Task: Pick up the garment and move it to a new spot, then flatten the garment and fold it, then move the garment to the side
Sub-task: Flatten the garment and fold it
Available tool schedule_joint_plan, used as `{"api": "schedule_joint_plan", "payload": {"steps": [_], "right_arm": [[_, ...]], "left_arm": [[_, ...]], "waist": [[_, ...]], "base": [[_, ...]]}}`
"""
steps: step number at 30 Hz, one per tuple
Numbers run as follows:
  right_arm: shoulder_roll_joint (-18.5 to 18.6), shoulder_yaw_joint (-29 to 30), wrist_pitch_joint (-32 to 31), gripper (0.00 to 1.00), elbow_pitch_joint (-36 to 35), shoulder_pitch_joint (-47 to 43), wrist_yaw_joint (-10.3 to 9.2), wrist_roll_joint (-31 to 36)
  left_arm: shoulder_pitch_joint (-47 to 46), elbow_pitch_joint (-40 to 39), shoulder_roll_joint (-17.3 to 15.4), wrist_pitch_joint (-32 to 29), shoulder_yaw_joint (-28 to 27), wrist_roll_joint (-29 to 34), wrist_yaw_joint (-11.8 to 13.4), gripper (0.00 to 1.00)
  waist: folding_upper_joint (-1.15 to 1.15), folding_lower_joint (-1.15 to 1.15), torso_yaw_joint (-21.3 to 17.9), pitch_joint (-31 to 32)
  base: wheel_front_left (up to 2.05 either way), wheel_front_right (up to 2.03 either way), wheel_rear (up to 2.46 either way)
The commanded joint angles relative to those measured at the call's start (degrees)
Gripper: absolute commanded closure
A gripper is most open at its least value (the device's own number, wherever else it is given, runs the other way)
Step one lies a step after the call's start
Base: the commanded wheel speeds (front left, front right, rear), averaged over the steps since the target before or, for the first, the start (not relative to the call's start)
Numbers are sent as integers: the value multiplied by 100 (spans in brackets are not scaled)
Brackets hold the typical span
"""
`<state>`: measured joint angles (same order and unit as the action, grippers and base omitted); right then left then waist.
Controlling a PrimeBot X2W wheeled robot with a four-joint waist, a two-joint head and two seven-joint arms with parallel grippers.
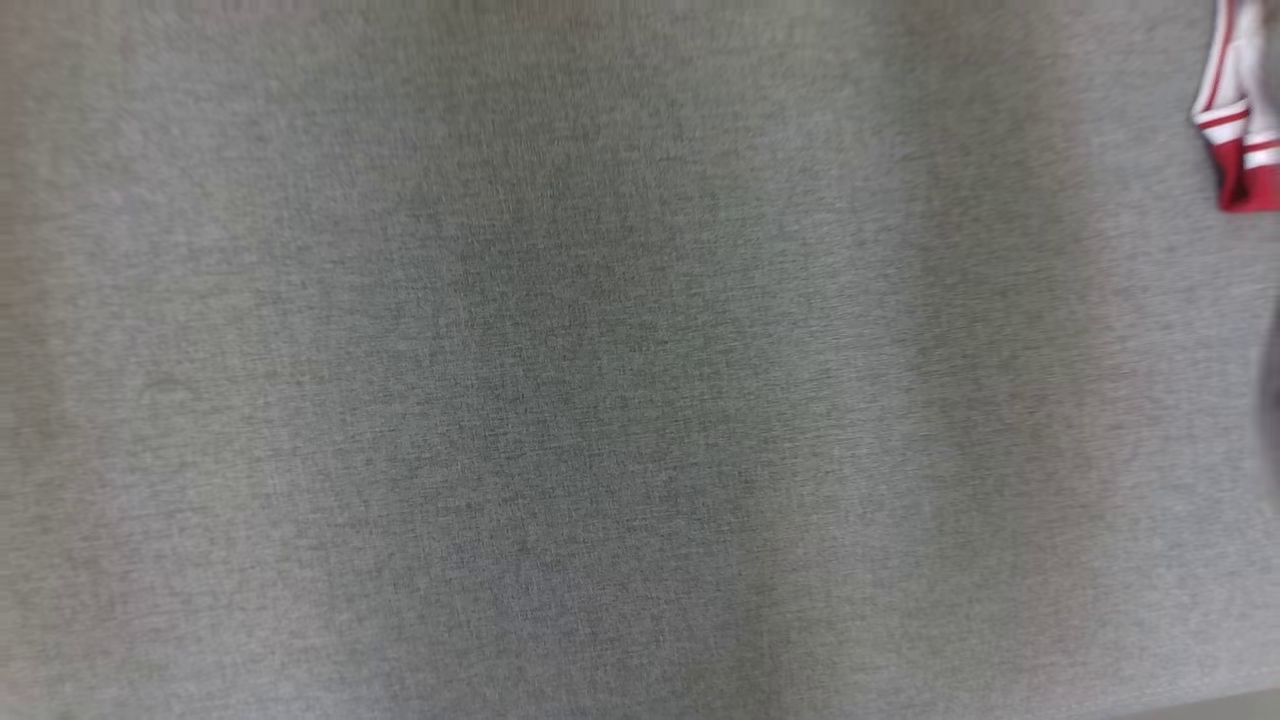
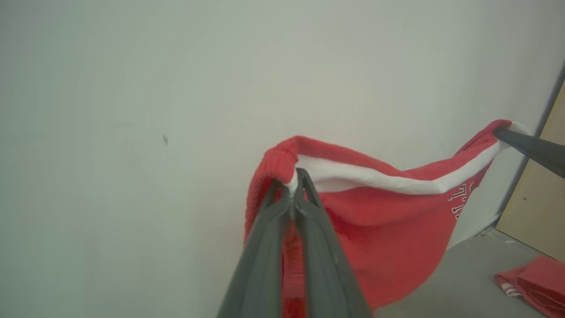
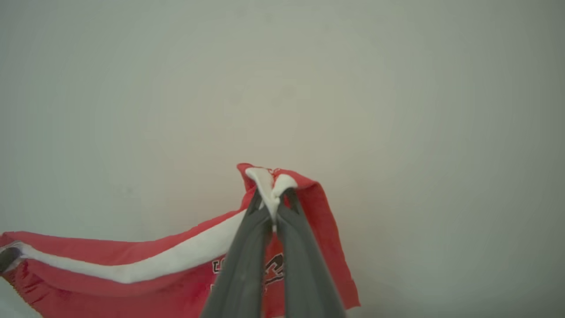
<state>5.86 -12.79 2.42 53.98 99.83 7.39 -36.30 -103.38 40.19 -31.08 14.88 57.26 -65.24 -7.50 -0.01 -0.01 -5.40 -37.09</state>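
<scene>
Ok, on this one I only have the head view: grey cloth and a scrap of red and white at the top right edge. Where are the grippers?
Observer: The left gripper is raised before a pale wall, shut on one end of a red garment, at its white-banded edge.
Operator: And the right one?
Observer: The right gripper is shut on the other end of that edge, which sags between them.
Operator: Anything else lying around?
Observer: Another red cloth lies on the grey surface, at the lower right of the left wrist view.
</scene>
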Motion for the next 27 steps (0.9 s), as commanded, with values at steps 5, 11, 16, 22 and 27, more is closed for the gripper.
{"api": "schedule_joint_plan", "payload": {"steps": [5,11,16,22,27], "right_arm": [[251,-387,0,100,-841,-1567,15,-554],[490,-536,-50,100,-1770,-3205,15,-969],[694,-414,-38,100,-2673,-4810,15,-1167],[731,89,-162,100,-3521,-6628,15,-1258],[683,515,-325,100,-4155,-7980,15,-1100]], "left_arm": [[1546,-951,-283,30,-739,170,52,100],[3373,-2065,-297,26,-1574,634,482,100],[5174,-3060,-152,26,-2106,1160,835,100],[6915,-3710,52,26,-2320,1698,997,100],[8002,-3897,215,27,-2253,2116,943,100]], "waist": [[1,1,22,630],[1,1,64,1043],[1,1,135,1385],[1,1,230,1759],[1,1,287,2056]], "base": [[0,0,0],[0,0,0],[0,0,0],[0,0,0],[0,0,0]]}}
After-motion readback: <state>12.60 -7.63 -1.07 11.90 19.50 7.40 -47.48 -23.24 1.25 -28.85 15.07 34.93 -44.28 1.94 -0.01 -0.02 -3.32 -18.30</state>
